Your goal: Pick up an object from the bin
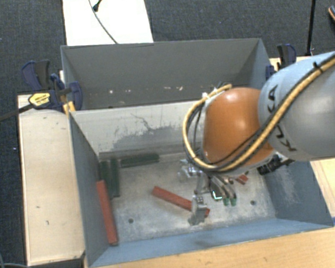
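Low down, hand [197, 211], beside red stick [171, 198].

The grey arm [312, 110] reaches in from the right, cables [194, 139] looped round its orange wrist cover [231, 124], wrist bent downward with the jaws hanging low beneath it.

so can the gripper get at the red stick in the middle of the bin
Probably yes. The gripper sits right at the right end of the red stick, nothing lies on top of it, and the long red bar and green blocks are off by the left wall.
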Controlling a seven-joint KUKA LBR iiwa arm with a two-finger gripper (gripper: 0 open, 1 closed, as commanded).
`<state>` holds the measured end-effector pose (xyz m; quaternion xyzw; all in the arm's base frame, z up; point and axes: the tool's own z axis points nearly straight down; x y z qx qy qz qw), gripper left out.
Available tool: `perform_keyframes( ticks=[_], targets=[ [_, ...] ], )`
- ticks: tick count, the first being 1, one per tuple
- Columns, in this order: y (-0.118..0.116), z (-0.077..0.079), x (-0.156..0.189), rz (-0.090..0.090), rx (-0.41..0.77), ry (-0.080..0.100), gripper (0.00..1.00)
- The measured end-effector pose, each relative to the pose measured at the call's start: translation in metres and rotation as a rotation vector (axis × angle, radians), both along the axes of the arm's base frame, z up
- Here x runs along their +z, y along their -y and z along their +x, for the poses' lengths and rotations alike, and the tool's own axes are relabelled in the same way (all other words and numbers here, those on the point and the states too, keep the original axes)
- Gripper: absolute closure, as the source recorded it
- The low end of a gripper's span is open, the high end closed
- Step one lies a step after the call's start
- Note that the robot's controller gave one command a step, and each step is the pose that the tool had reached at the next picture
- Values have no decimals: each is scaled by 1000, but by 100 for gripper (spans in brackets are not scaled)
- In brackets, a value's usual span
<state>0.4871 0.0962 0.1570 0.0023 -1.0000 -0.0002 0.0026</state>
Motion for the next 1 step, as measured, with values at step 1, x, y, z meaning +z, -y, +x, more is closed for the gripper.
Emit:
perform_keyframes(
  ticks=[1],
  targets=[
    [19, 34, -88, -2, -303, 2, 0]
  ],
)
